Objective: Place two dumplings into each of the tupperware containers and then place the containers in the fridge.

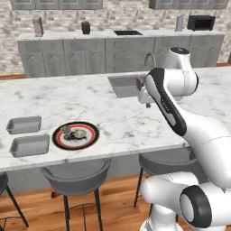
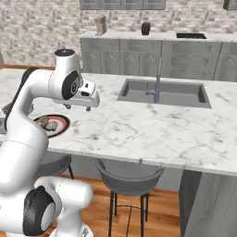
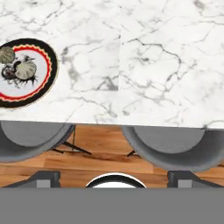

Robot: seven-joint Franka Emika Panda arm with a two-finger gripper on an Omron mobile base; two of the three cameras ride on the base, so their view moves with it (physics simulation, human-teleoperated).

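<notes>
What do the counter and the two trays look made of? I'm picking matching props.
Counter: polished marble look, white with grey veins, though rendered. Trays: likely plastic, plain matte grey, thin walls and rounded corners.

no readable text, labels, brands or numbers anywhere

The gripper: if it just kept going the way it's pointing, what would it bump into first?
Most likely the bare marble counter. The gripper hangs open, pointing down toward the counter's near edge, well right of the plate with the dumplings. Depth is unclear, so it might just clip the edge.
</notes>
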